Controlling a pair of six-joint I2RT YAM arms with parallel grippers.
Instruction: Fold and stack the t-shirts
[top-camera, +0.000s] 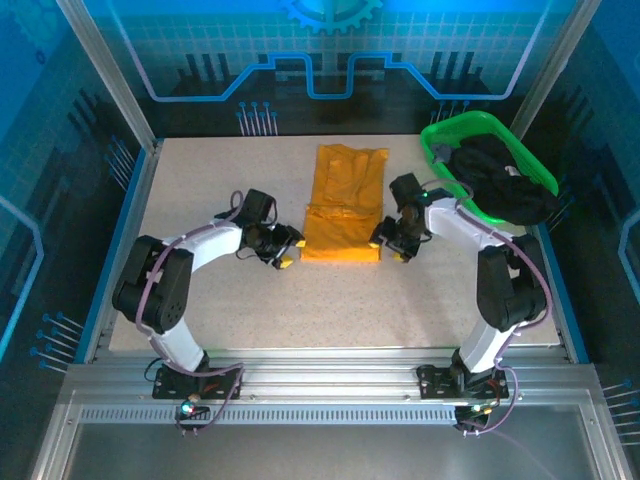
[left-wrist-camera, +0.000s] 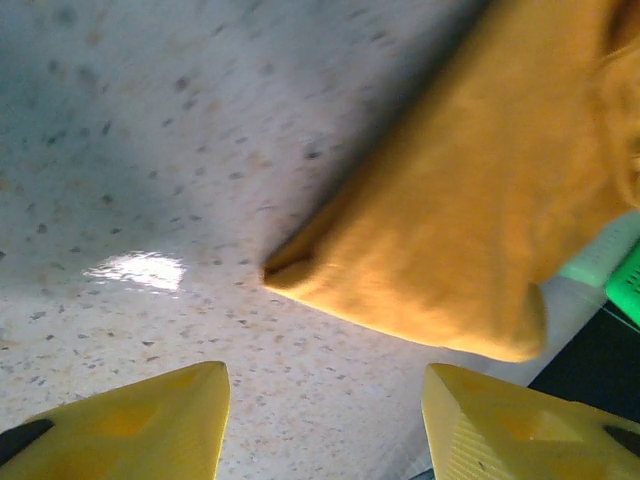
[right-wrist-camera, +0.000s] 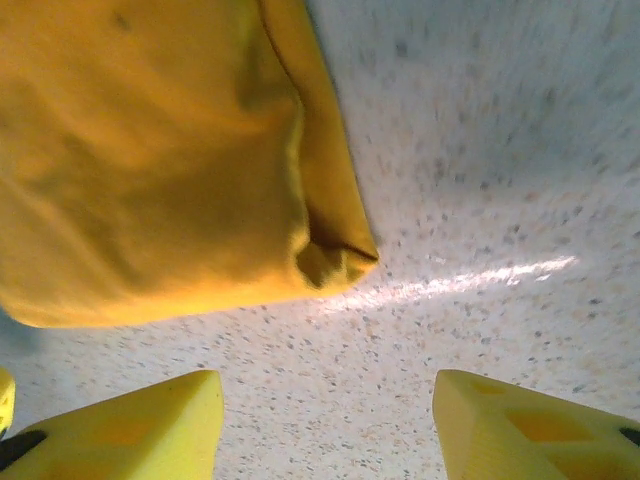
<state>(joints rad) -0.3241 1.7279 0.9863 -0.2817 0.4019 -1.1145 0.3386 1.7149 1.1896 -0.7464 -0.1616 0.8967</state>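
A bright orange-yellow t-shirt (top-camera: 345, 205) of soft thin cloth lies on the pale speckled surface (top-camera: 210, 300), midway between its left and right edges and nearer the far edge. It is folded into a long narrow strip running near to far, and the near end looks doubled over.

The left claw (top-camera: 290, 252) sits just beside the strip's near left corner and the right claw (top-camera: 390, 248) just beside its near right corner. Both are released. In the left wrist view the yellow fingers (left-wrist-camera: 130, 420) stand wide apart with bare surface between them, and the folded corner of the cloth (left-wrist-camera: 450, 230) lies just ahead. The right wrist view shows the same, with fingers (right-wrist-camera: 530, 420) spread and the layered corner (right-wrist-camera: 330, 255) close in front.

The cloth should be light and limp. It will sag and drag rather than hold its shape, and the stacked layers could slide apart if only the top one is pinched. A sound hold would likely take each near corner through all its layers, low against the surface, so that both ends lift together.

A green plastic basket (top-camera: 462, 123) holding dark clothing (top-camera: 500, 180) stands at the far right corner.
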